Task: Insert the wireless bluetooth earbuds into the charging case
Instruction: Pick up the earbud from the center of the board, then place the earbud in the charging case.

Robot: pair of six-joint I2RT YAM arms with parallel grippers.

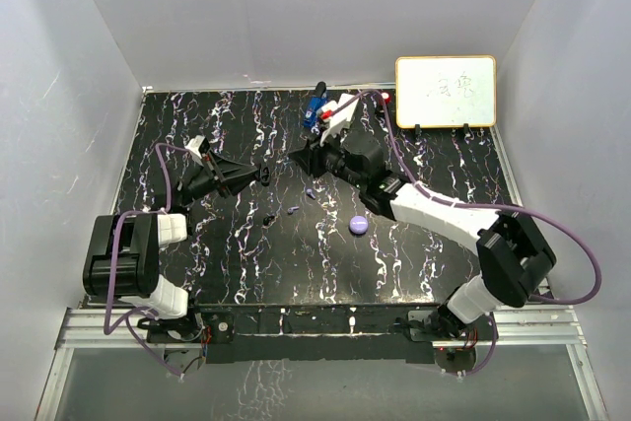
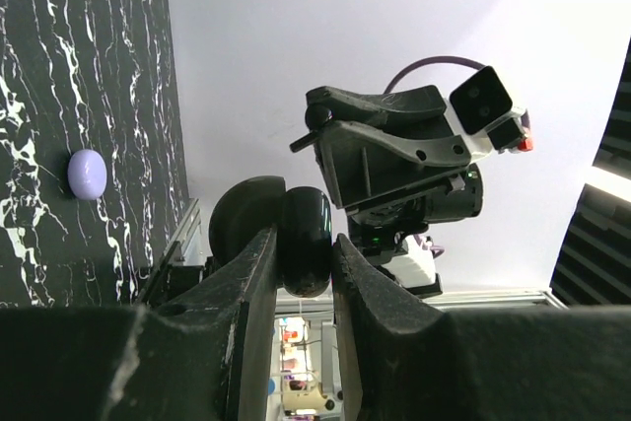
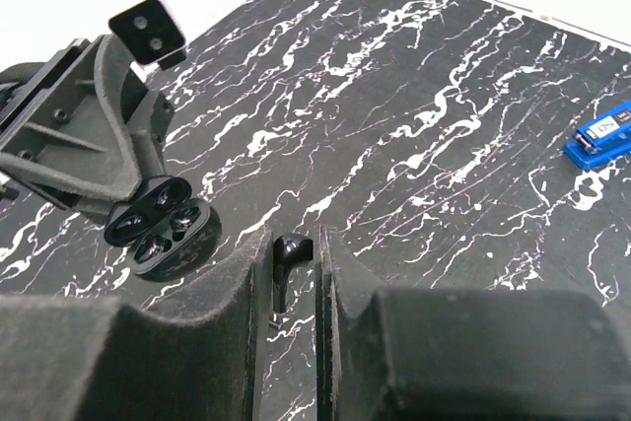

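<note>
My left gripper (image 1: 258, 176) (image 2: 308, 244) is shut on the black charging case (image 2: 306, 234), holding it off the table. The case (image 3: 163, 224) is open, its wells facing my right gripper. That gripper (image 1: 299, 157) (image 3: 293, 239) is shut on a black earbud (image 3: 289, 255), whose head shows between the fingertips. It hovers just right of the case, a short gap apart. Two tiny lavender earbuds (image 1: 294, 211) (image 1: 312, 194) lie on the black marbled table (image 1: 227, 263) below the grippers.
A round lavender puck (image 1: 359, 225) (image 2: 87, 174) lies right of centre. A small dark piece (image 1: 268, 218) sits near the lavender earbuds. A blue gadget (image 1: 314, 105) (image 3: 599, 135) rests at the back edge, and a whiteboard (image 1: 446, 92) leans at the back right.
</note>
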